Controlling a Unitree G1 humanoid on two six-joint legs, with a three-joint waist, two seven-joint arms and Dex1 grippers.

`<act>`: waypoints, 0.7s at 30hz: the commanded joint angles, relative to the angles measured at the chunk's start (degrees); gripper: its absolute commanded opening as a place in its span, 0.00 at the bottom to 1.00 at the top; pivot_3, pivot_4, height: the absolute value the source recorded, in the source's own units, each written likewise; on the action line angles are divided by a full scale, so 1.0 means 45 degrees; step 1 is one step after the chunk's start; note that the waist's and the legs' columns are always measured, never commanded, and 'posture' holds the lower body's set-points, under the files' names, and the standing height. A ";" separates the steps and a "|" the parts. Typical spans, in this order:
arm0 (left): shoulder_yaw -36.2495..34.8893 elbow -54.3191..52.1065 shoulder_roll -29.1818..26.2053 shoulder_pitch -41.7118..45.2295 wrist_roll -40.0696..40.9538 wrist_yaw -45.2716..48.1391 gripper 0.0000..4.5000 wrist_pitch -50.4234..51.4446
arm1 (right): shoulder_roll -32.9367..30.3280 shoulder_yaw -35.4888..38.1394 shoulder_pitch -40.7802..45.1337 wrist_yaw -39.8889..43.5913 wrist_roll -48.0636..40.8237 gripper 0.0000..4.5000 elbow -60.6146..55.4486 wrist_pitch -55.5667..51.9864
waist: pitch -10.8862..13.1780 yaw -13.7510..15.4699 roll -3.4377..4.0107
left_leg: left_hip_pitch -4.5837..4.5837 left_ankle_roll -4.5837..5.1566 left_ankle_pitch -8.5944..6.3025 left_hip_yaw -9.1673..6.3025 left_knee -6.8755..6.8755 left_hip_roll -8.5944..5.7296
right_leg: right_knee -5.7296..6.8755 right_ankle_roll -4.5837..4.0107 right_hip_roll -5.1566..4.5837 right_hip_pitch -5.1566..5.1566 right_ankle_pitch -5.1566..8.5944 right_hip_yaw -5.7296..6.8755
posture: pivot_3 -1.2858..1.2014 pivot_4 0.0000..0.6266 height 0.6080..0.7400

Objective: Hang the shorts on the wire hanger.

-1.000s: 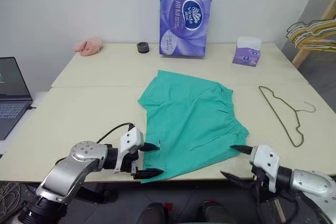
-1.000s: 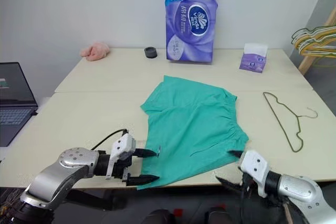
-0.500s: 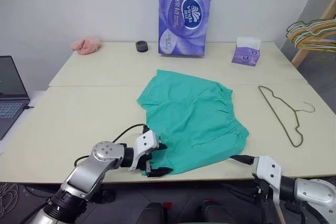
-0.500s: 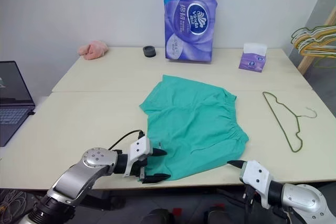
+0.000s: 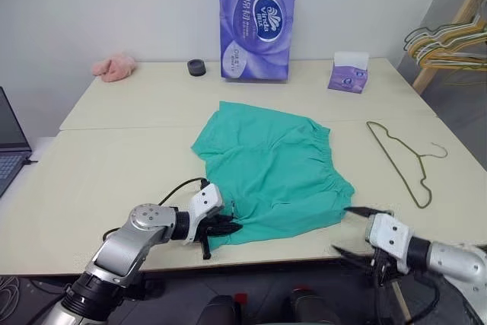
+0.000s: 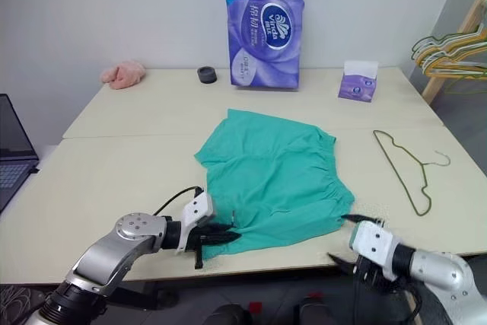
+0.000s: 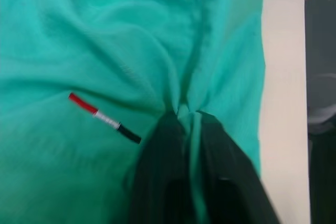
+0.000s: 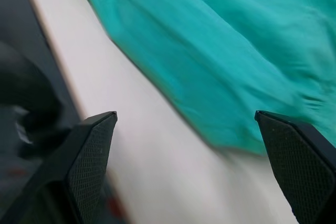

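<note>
On table (image 5: 99, 165): teal shorts (image 5: 270, 165) spread flat, hem bunched

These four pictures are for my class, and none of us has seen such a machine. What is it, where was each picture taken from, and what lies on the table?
It is a humanoid robot with two arms. Two pictures come from its head, two from cameras on its wrists. On the table lie teal shorts and a wire hanger. The left gripper is shut, pinching the shorts' near corner. The right gripper is open beside their other near corner, holding nothing. At the back stand a purple tissue pack and a small tissue box.
</note>
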State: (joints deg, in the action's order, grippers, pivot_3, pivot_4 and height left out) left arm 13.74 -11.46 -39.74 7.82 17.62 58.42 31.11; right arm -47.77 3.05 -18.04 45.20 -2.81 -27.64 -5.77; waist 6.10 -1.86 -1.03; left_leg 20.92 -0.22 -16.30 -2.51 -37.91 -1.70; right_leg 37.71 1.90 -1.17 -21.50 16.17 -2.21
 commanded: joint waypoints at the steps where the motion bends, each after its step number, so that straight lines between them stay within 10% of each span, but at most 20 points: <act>1: -0.0544 -0.0075 -0.0363 0.0110 0.0486 0.0487 0.01 0.0222 | -0.0497 -0.0446 0.1073 -0.0397 0.1794 1.00 0.1189 0.1624 | 0.0001 0.0001 0.0001 | 0.0000 0.0000 0.0000 -0.0002 0.0002 0.0002 | 0.0004 -0.0004 0.0002 -0.0001 0.0002 0.0005 | 0.48 0.12 1.00; 15: -0.1049 0.0354 -0.0721 0.0159 0.0596 0.0866 0.01 -0.0137 | -0.0425 -0.3713 0.5892 -0.1937 0.6697 1.00 0.6034 0.6134 | 0.0007 -0.0039 -0.0005 | -0.0030 0.0002 0.0003 0.0035 -0.0017 0.0005 | 0.0048 -0.0016 0.0008 0.0006 -0.0014 -0.0023 | 0.49 0.11 1.00; 21: -0.0961 0.0493 -0.0919 0.0180 0.0537 0.1183 0.00 -0.0384 | -0.0346 -0.4285 0.6644 -0.1683 0.7046 0.54 0.7122 0.6646 | -0.0002 -0.0056 -0.0013 | -0.0043 0.0002 0.0005 0.0036 -0.0024 0.0009 | 0.0064 -0.0059 0.0009 0.0012 -0.0040 -0.0021 | 0.49 0.10 1.00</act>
State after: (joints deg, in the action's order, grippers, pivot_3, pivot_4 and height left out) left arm 10.43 -8.87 -42.95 7.88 20.05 62.94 30.51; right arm -49.05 -15.44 11.45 36.76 28.01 2.59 23.68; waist 6.09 -2.11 -1.09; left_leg 20.73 -0.21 -16.27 -2.34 -38.02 -1.66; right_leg 37.99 1.52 -1.12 -21.44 15.93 -2.31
